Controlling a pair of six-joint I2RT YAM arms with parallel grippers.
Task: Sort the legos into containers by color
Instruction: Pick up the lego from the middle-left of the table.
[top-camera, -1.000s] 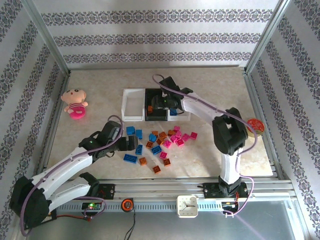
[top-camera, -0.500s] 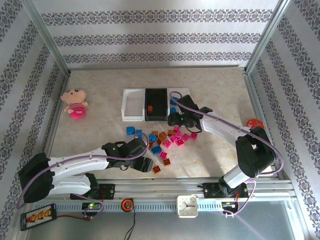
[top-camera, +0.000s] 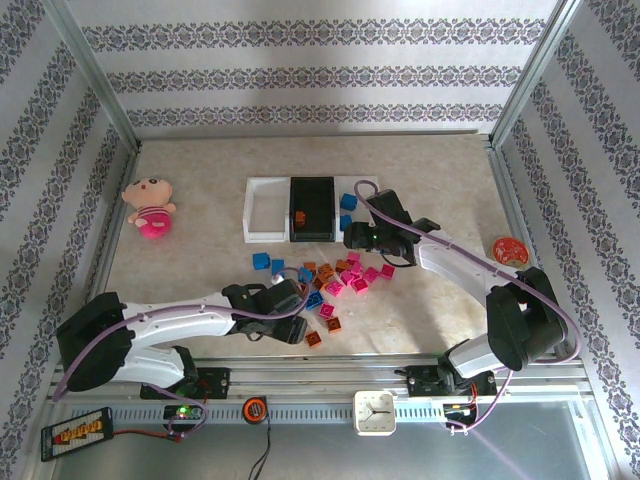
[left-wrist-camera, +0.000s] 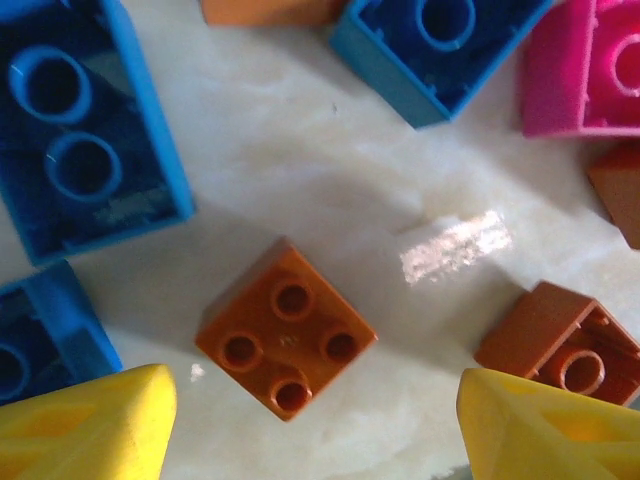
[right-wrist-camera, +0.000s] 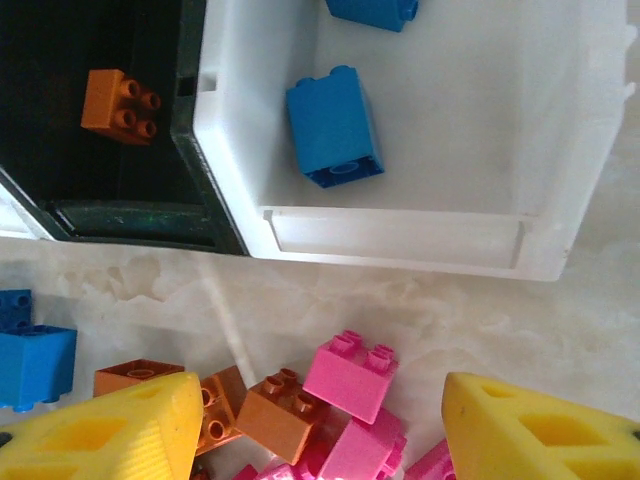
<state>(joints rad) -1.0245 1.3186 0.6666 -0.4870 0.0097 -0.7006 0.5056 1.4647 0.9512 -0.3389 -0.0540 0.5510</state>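
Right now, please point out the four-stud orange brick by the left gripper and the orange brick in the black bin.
Four-stud orange brick (left-wrist-camera: 285, 345): left wrist view, studded top.
Binned orange brick (right-wrist-camera: 110, 102): right wrist view, middle of body.

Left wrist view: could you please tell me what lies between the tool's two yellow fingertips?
In the left wrist view, an orange-brown four-stud brick, studs up, lies between the fingertips of the left tool, touching neither.

Striped floral-patterned wallpaper walls (top-camera: 300, 75), beige marble-look tabletop (top-camera: 440, 170) — aluminium frame posts (top-camera: 92, 75), soft even light
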